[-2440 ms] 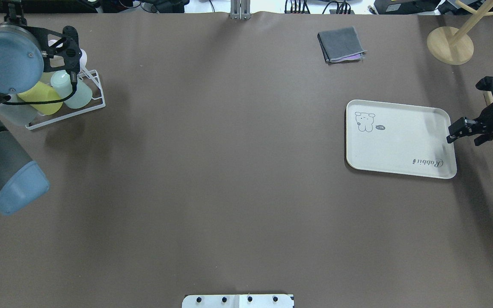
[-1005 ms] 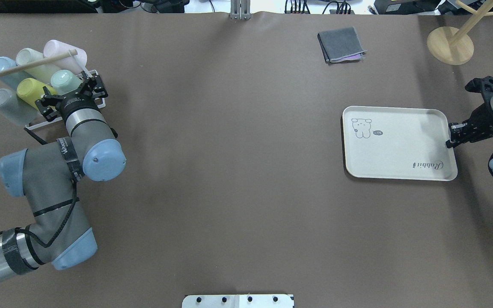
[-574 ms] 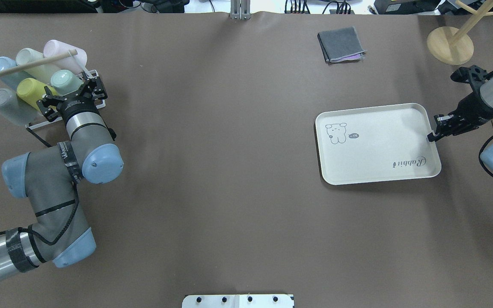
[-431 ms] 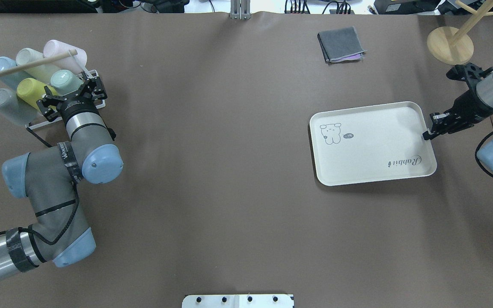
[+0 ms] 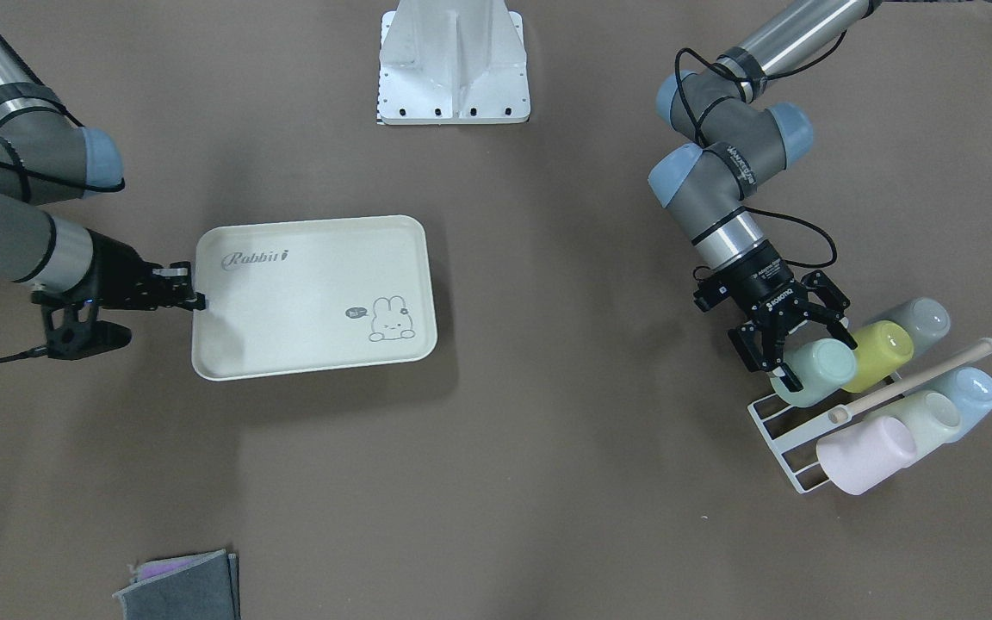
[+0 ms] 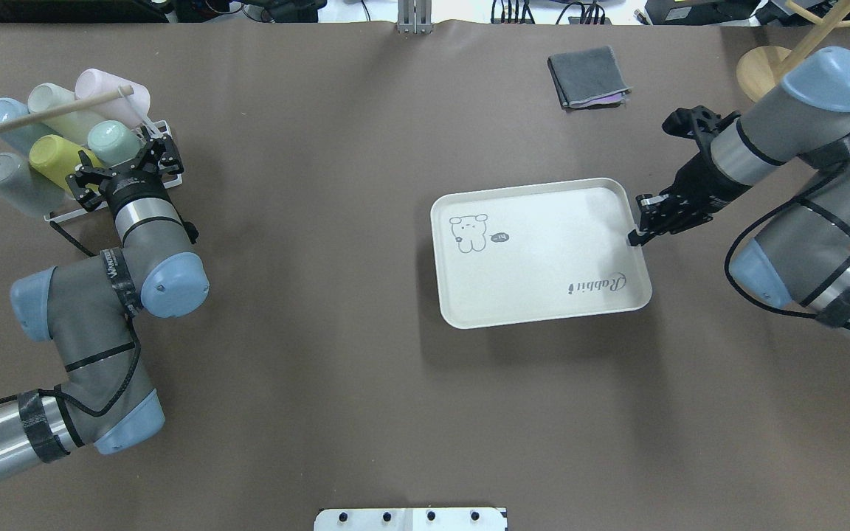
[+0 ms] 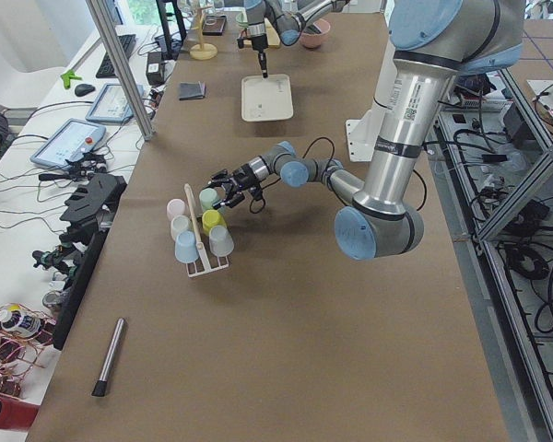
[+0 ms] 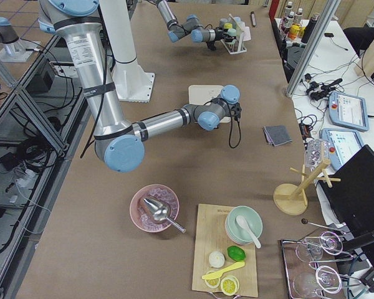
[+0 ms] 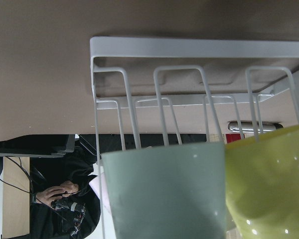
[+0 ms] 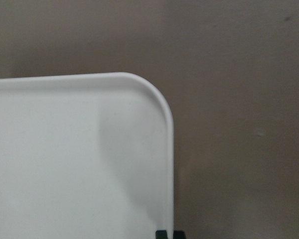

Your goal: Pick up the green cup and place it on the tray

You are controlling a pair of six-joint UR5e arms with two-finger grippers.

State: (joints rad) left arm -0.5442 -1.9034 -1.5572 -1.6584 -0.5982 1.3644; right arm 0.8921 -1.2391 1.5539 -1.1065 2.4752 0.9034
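From across the table, the left gripper [image 5: 793,340] spreads its fingers wide around the base end of the green cup [image 5: 816,370]. The cup leans on the white wire rack [image 5: 773,424], touching a yellow-green cup [image 5: 879,353] – not clamped yet, I judge. The right gripper [image 5: 189,299] pinches the rim of the tray [image 5: 306,258], probably to bring it within reach. Overhead, the tray sits mid-table, well apart from the rack on the far left. The left wrist view centres the cup, ready for closing. The right wrist view shows 1 tray corner, with dark fingertips at its edge.
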